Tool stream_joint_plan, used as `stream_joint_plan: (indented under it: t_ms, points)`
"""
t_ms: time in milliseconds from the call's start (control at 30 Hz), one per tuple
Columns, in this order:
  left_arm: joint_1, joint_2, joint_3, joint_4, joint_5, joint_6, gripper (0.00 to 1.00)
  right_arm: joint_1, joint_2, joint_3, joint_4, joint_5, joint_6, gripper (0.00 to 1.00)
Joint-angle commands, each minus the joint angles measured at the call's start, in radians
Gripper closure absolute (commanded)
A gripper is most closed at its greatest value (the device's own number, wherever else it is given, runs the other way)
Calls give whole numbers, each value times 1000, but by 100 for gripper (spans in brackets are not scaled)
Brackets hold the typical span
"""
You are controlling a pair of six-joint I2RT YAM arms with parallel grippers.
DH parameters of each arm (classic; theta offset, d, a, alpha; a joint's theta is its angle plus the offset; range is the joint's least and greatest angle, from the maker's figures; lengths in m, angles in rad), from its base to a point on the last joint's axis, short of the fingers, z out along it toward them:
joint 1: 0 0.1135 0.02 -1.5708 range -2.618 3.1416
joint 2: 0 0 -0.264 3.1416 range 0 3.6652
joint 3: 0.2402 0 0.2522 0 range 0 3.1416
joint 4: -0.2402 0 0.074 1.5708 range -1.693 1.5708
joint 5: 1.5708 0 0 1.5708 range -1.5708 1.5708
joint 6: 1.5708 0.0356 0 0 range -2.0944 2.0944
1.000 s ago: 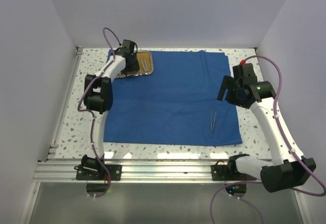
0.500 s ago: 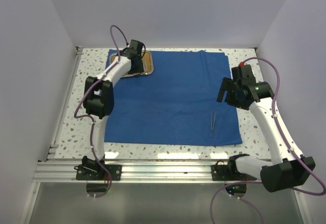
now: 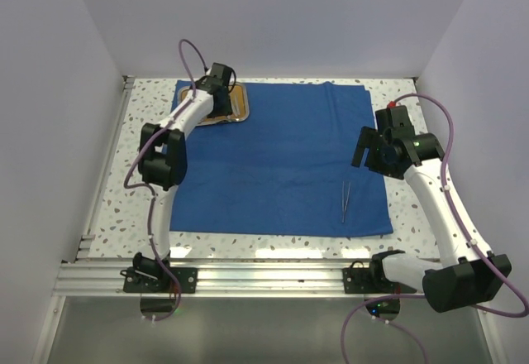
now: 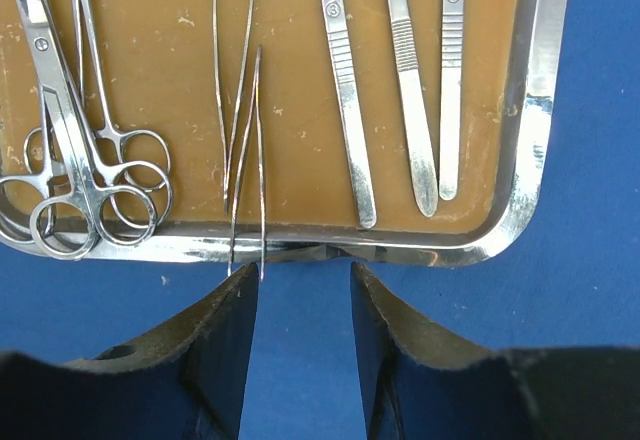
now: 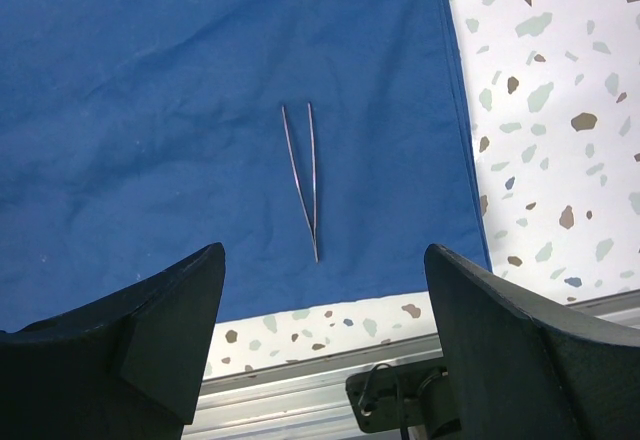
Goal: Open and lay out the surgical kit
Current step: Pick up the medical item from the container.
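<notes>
Left gripper (image 4: 303, 282): jaws are set narrowly apart; nothing is clamped.
Tray tweezers (image 4: 259, 160): tips are poked over the rim, just beside one fingertip.
Steel tray (image 4: 522, 190): set just ahead on the blue cloth (image 4: 600, 310); ring-handled forceps (image 4: 75, 160) and scalpels (image 4: 345, 90) are laid inside.
Right gripper (image 5: 322, 252): spread wide above the lone tweezers (image 5: 305, 180), near the cloth's right edge.

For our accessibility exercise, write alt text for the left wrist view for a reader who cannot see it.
A steel tray on blue cloth holds ring-handled forceps, two tweezers and three scalpels. The open left gripper sits just before the tray's near rim, by the tweezers' tips.
</notes>
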Motion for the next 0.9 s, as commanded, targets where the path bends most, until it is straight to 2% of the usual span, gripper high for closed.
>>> stream_joint_plan:
  t_ms: [0, 433, 567, 767, 867]
  points:
    - [16, 23, 50, 5, -14, 8, 55, 5, -14, 8, -2, 19, -17, 15]
    - [36, 76, 82, 17, 10, 5, 55, 5, 14, 25, -6, 34, -23, 15]
    - [37, 91, 82, 19, 16, 7, 59, 5, 21, 26, -2, 43, -25, 15]
    - [37, 109, 81, 19, 19, 7, 70, 5, 28, 22, 1, 46, -25, 15]
    - [39, 116, 84, 19, 19, 8, 83, 3, 29, 20, 2, 49, -26, 15]
